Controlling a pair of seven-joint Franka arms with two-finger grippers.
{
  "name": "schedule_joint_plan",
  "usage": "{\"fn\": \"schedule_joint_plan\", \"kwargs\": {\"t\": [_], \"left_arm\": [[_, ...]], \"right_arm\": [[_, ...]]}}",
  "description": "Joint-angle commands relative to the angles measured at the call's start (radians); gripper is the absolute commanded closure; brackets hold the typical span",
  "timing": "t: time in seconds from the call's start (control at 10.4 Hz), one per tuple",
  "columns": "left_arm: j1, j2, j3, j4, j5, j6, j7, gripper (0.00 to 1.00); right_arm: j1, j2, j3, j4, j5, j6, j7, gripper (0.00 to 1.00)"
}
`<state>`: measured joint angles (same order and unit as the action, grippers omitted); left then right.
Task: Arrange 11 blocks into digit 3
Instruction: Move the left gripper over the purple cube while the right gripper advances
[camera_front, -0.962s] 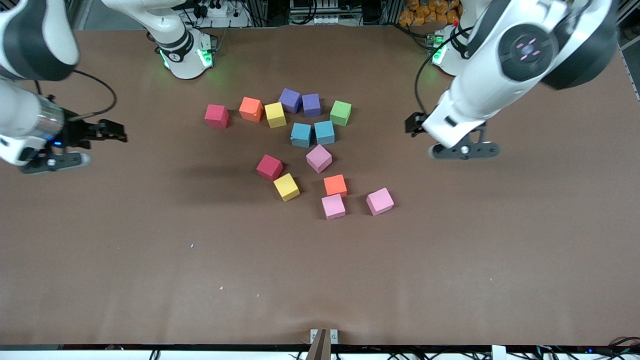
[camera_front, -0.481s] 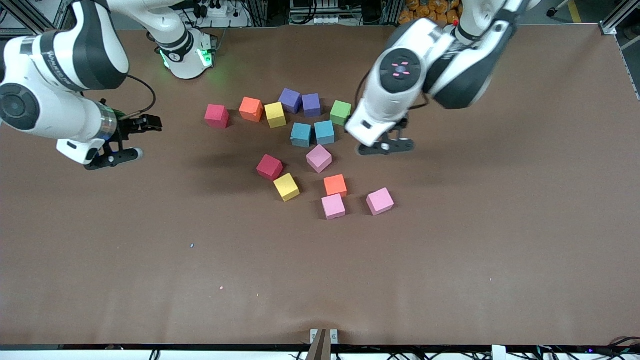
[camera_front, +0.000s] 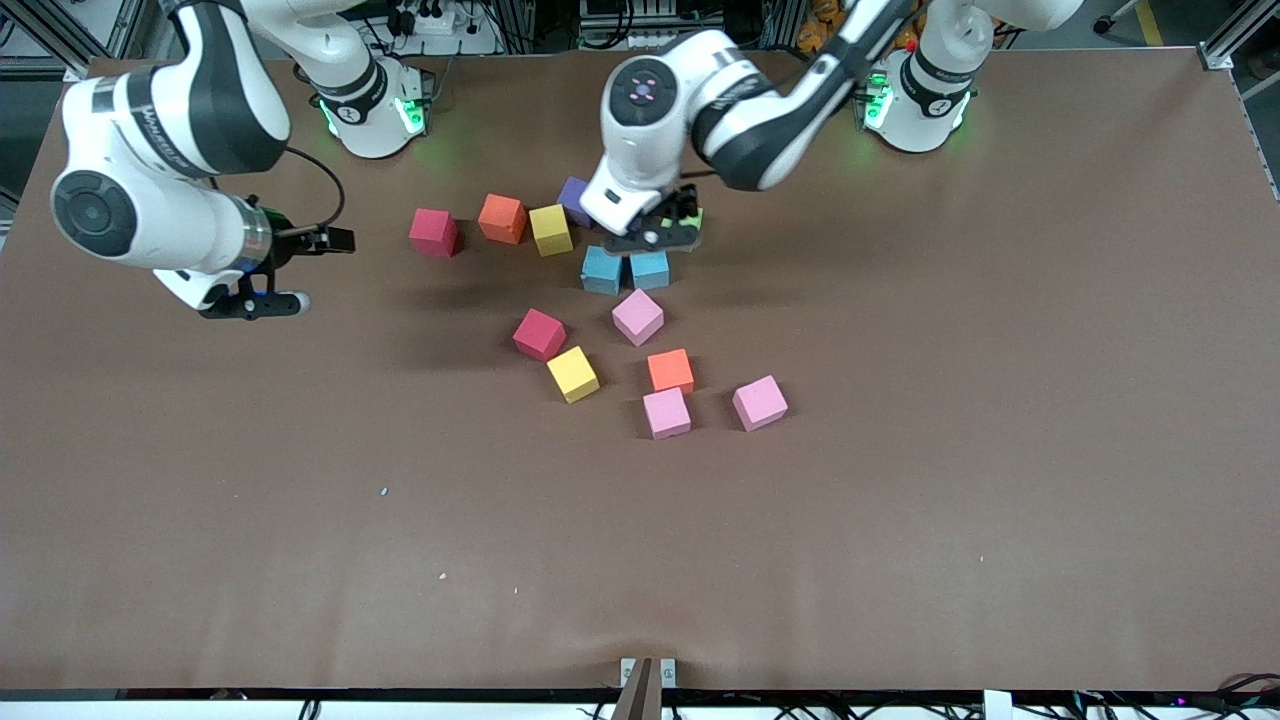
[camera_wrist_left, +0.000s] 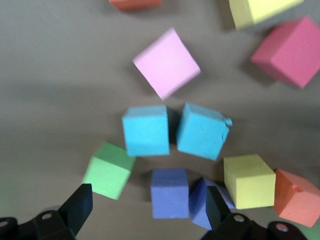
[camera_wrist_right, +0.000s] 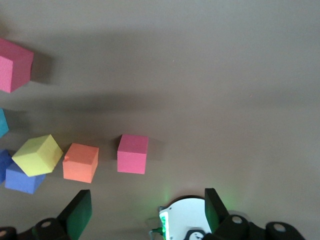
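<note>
Both jaws spread: left gripper over purple blocks, right gripper over bare table

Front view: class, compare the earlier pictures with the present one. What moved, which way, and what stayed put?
The left gripper swept from the left arm's end of the table to hover over the purple blocks and green block, jaws open, holding nothing. The right gripper shifted in from the right arm's end toward the blocks, also open and over bare table. No block moved, and none was gripped.
</note>
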<state>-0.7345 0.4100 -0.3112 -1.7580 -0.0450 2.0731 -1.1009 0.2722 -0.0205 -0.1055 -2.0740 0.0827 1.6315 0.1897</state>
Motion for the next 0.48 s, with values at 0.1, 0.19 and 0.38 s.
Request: {"fn": "schedule_joint_plan", "kwargs": {"t": [0.1, 0.19, 0.38], "left_arm": [[-0.116, 0.047, 0.003, -0.008, 0.007, 0.067, 0.019, 0.0], [-0.171, 0.067, 0.003, -0.012, 0.031, 0.118, 0.06, 0.0], [-0.189, 0.104, 0.0, -0.017, 0.1, 0.203, 0.16, 0.0]], "right_arm": [[0.041, -0.027, -0.005, -0.101, 0.015, 0.082, 0.158, 0.0], [0.041, -0.027, -0.005, -0.113, 0.015, 0.096, 0.159, 0.0], [0.038, -0.013, -0.005, -0.124, 0.034, 0.102, 0.159, 0.0]]}}
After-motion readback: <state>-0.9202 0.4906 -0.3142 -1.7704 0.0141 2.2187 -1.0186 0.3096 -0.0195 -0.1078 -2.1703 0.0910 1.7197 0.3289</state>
